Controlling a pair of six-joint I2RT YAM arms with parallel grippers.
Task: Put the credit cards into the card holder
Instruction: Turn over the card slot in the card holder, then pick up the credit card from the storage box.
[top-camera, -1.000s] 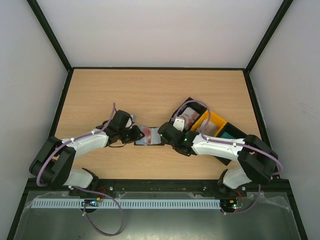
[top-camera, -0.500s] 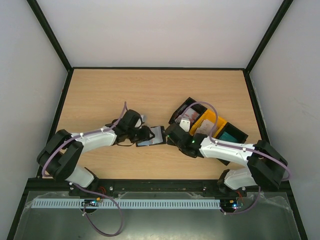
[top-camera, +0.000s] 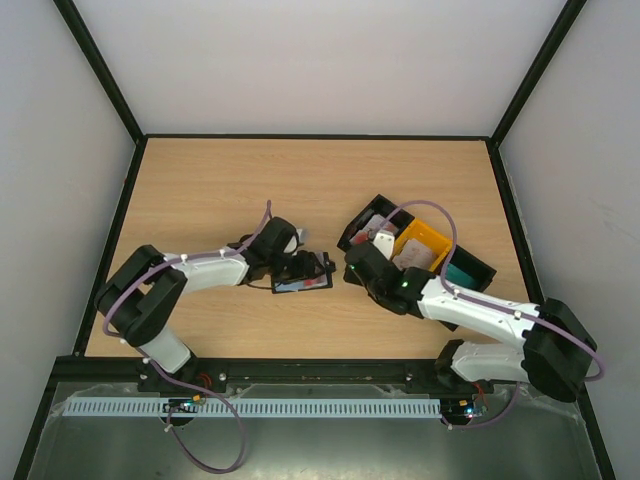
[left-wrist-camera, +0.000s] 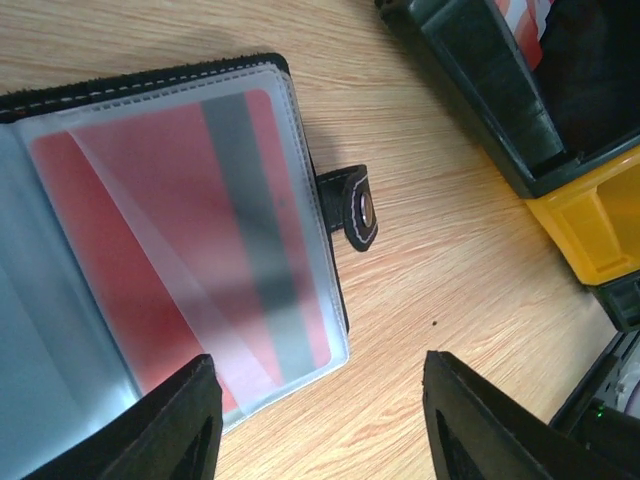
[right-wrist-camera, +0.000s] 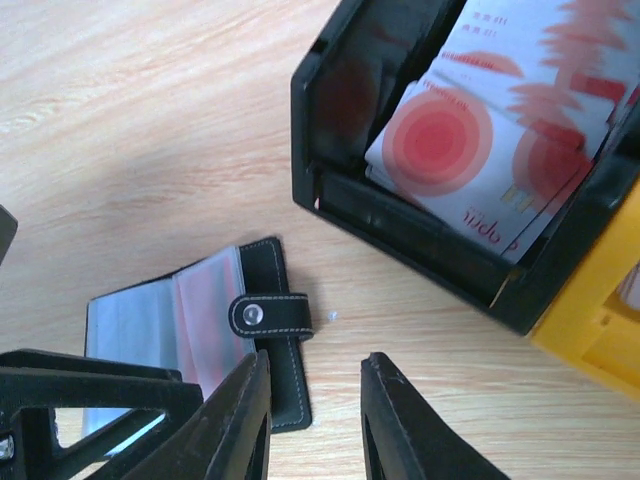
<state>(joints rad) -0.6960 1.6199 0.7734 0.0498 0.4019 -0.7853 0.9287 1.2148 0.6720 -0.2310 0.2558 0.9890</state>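
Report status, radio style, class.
Left gripper open, empty. Right gripper open, empty. Card holder lying open, red card sleeved. Nothing blocking it.

card holder (top-camera: 305, 279): lies open on the table (top-camera: 200, 190), near its middle, left of the bins
sleeved card (left-wrist-camera: 190, 230): inside the card holder
clasp tab (left-wrist-camera: 352, 205): juts from the card holder's edge toward the bins
bins (top-camera: 398, 204): three in a row, right of the card holder
stacked cards (right-wrist-camera: 490, 150): in the bin nearest the card holder
left gripper (top-camera: 300, 268): over the card holder
right gripper (top-camera: 358, 268): between card holder and bins
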